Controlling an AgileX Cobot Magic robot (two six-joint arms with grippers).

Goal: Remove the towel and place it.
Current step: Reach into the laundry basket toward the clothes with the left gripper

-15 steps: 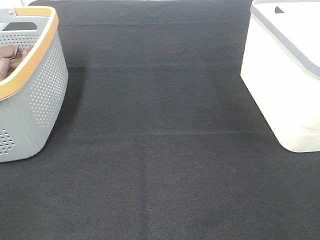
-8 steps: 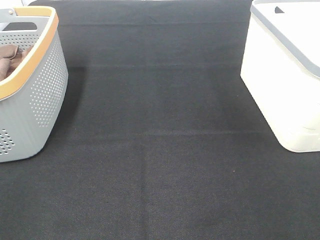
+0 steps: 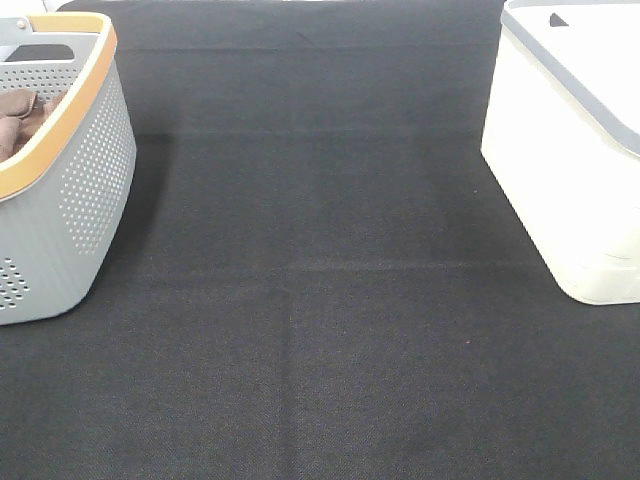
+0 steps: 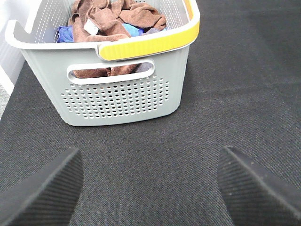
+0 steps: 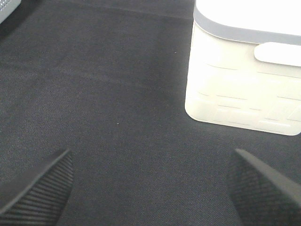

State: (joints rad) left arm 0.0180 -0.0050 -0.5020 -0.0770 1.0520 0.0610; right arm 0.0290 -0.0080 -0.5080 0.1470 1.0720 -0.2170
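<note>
A brown towel [image 4: 110, 21] lies bunched in a grey perforated basket [image 4: 117, 94] with a yellow rim, on top of blue cloth [image 4: 63, 34]. In the high view the basket [image 3: 85, 190] stands at the far left with the towel [image 3: 22, 115] showing inside. My left gripper [image 4: 148, 188] is open and empty, high over the black mat, a short way in front of the basket. My right gripper [image 5: 150, 188] is open and empty over the mat, in front of a white bin [image 5: 244, 80]. Neither gripper shows in the high view.
The white bin [image 3: 570, 150] with a grey rim stands at the far right of the black mat [image 3: 320, 300]. Bare mat lies between the basket and the bin.
</note>
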